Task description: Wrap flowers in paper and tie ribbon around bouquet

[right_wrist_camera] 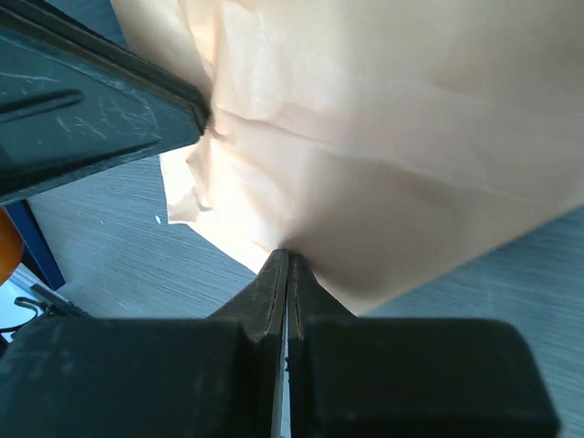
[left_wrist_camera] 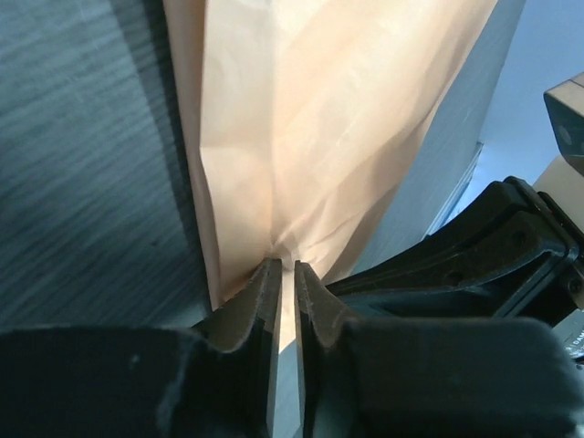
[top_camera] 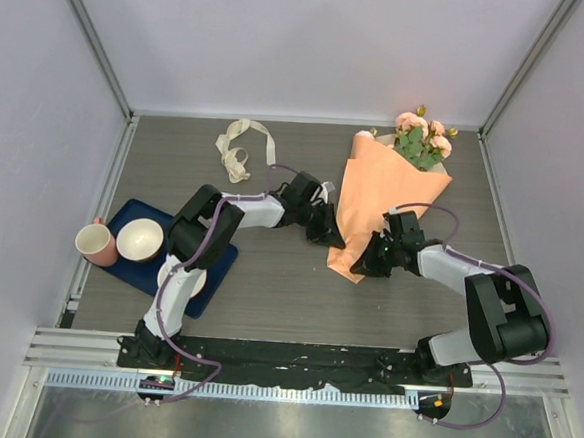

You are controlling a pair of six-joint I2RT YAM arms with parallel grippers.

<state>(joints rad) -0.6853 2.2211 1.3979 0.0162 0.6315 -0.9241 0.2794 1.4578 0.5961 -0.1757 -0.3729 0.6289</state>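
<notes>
The bouquet lies on the table, an orange paper (top_camera: 383,200) cone with pink flowers (top_camera: 423,138) and green leaves poking out at its far end. My left gripper (top_camera: 333,237) is at the cone's lower left edge. Its jaws stand a narrow slit apart, with the paper's (left_wrist_camera: 310,119) edge at the tips of the left gripper (left_wrist_camera: 285,266). My right gripper (top_camera: 361,267) is at the cone's narrow near end. In its wrist view the right gripper (right_wrist_camera: 287,255) is shut on the paper (right_wrist_camera: 392,137). The cream ribbon (top_camera: 239,147) lies curled at the back left, away from both grippers.
A dark blue tray (top_camera: 133,268) at the left holds a white bowl (top_camera: 139,239), and a pink cup (top_camera: 96,242) stands at its left edge. Grey walls close in the table on three sides. The two grippers are close together at the cone's near end.
</notes>
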